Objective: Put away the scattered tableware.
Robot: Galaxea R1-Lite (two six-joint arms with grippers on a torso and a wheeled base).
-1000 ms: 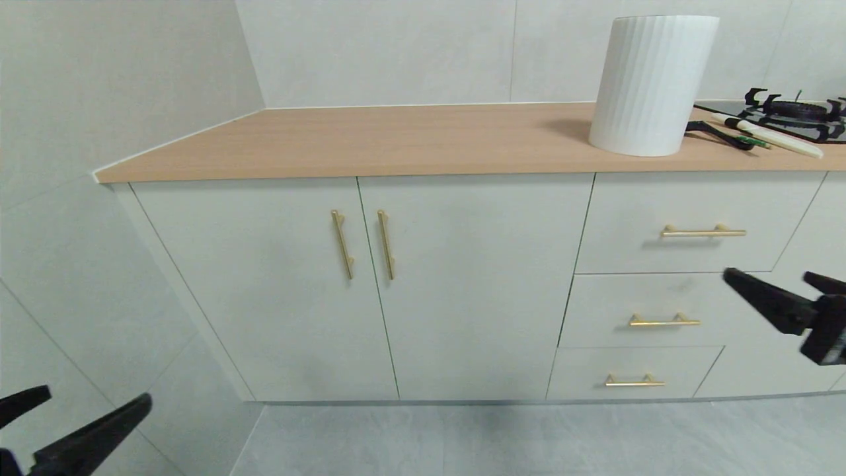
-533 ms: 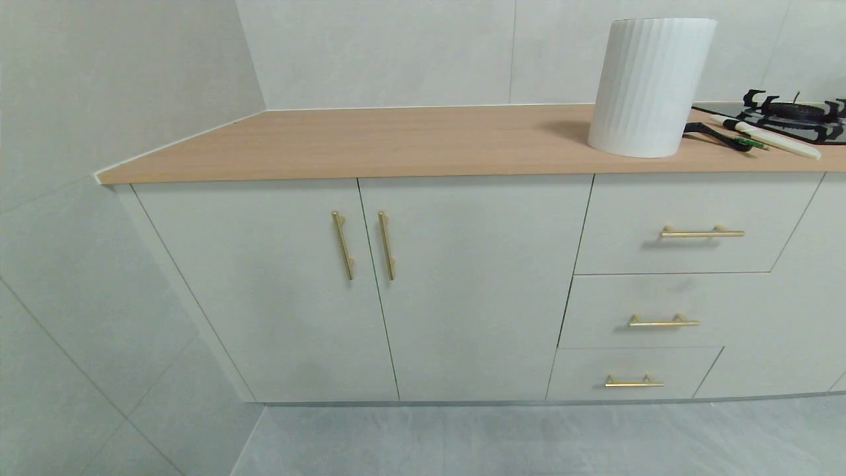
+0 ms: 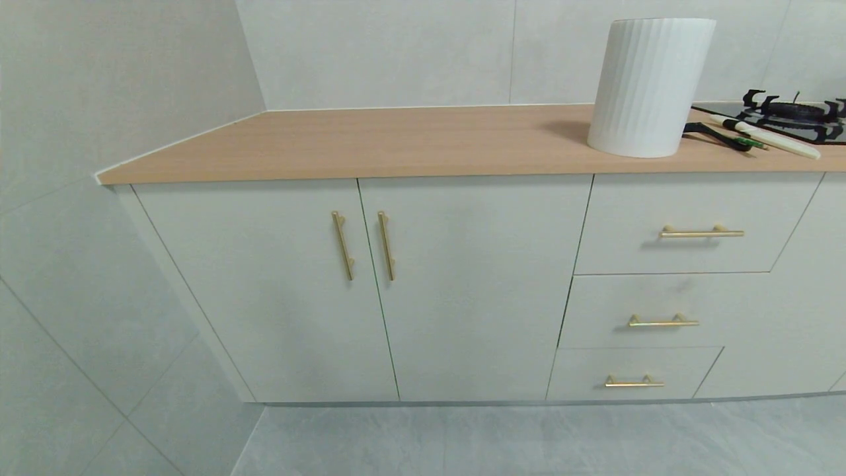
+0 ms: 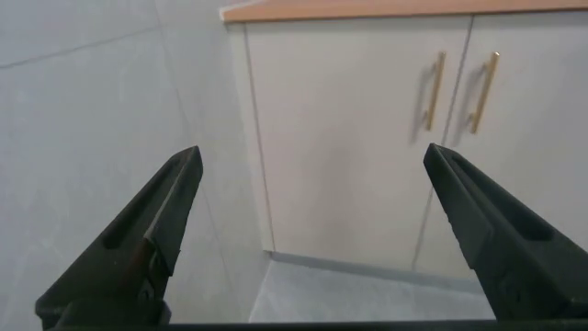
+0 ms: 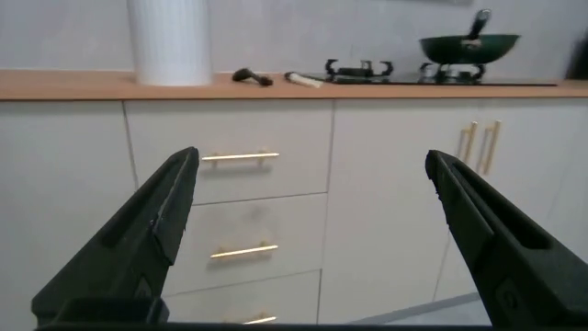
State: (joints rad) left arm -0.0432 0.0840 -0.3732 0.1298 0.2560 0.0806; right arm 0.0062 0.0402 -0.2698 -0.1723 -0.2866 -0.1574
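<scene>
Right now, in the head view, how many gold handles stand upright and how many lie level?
Upright handles: 2
Level handles: 3
Total: 5

Bench (image 3: 396, 142): runs across the upper half of the frame, from the wall corner at upper left to the right edge.
Tall container (image 3: 651, 86): stands on the bench, upper right.
Short utensil (image 3: 717, 134): lies on the bench, just right of the container.
Long utensil (image 3: 770, 137): lies just right of the short utensil, in front of the hob.
Hob (image 3: 793, 112): on the bench at the far right edge.
Pan (image 5: 469, 43): sits on the hob.
Cupboard doors (image 3: 297, 291): a pair under the bench, left and centre.
Door handles (image 3: 342, 244): side by side at the seam between the doors.
Drawers (image 3: 661, 291): three stacked under the bench, right of the doors, below the container.
Floor (image 3: 529, 439): along the bottom edge, before the cupboard.
Left hand (image 4: 312, 239): before the doors, apart from them.
Right hand (image 5: 312, 239): before the drawers, apart from them.
</scene>
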